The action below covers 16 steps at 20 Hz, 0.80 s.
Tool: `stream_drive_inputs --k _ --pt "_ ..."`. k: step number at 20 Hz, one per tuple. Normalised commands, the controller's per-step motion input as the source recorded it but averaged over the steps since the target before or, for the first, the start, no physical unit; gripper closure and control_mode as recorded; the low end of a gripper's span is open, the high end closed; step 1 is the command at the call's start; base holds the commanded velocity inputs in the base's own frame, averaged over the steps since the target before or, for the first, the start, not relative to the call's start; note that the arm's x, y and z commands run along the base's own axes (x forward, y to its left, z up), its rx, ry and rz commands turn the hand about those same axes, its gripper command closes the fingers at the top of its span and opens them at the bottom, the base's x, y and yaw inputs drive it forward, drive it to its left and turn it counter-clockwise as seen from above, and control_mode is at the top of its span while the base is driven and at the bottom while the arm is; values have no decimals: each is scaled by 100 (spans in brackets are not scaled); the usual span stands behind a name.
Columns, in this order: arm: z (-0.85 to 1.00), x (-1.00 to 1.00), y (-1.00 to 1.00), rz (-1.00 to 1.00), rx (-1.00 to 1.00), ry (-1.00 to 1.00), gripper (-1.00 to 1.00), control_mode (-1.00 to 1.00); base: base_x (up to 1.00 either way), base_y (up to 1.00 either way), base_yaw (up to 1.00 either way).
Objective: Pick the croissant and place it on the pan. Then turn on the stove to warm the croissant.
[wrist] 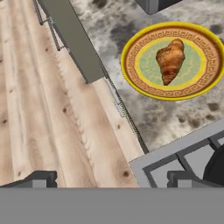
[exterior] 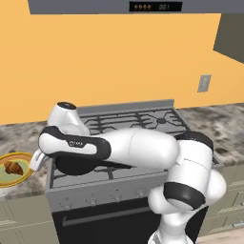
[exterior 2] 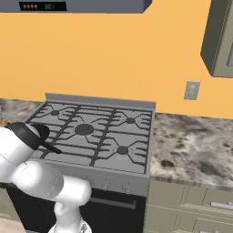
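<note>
— Looking for the croissant [wrist: 169,60]: where does it sit?

— On the yellow-rimmed plate [wrist: 131,70] with the green centre, lying on the speckled stone counter [wrist: 175,116] just left of the stove [exterior 2: 98,136]. In the left base view the same plate shows at the far left edge, beside the range's front corner.

— And the gripper [wrist: 107,179]?

— Its two dark fingertips [wrist: 39,178] rise at the bottom of the hand view, set well apart, with nothing between them. They hang over the wooden floor and the stove's near left corner, away from the plate. How wide the jaws stand beyond that I can't tell.

— The pan [exterior: 83,164]?

— Probably the black rounded shape under the white forearm, on the stove's near left grate; the arm hides most of it. A thin black handle pokes out beside the arm in the right base view.

— The burners?

— Grates look bare and dark on the right side.
</note>
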Motion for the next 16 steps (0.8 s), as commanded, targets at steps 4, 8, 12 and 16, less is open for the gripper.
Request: stream_drive_inputs --k 4,8,12,16 --pt "-4 14 26 0 0 4 -100 -100 0 0 0" --pt "-11 14 16 0 -3 0 -100 -100 0 0 0" --pt "-18 9 11 0 -8 0 -100 -100 0 0 0" --pt "-15 8 13 0 -8 0 -100 -100 0 0 0"
